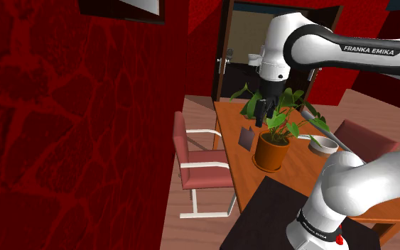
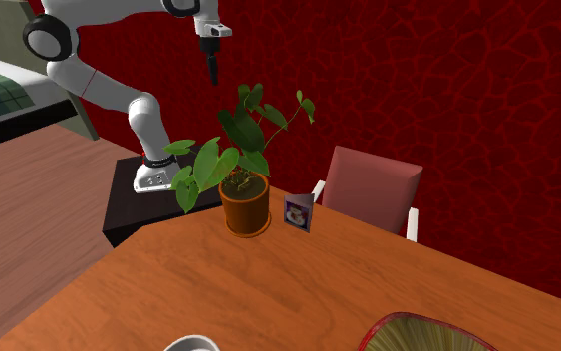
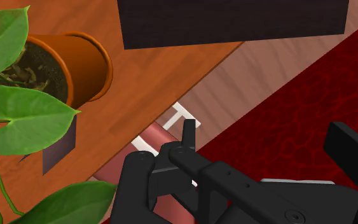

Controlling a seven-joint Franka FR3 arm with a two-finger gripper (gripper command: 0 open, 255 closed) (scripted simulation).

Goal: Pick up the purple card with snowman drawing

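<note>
Well above table (image 2: 268,289), tool (image 2: 211,76) pts down.

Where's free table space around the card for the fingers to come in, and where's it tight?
Free: the bare table that the card faces, running to the bowl and the red-rimmed dish; also the strip between the card and the table edge by the chair. Tight: the pot stands close beside the card, with leaves spreading over that side.
</note>
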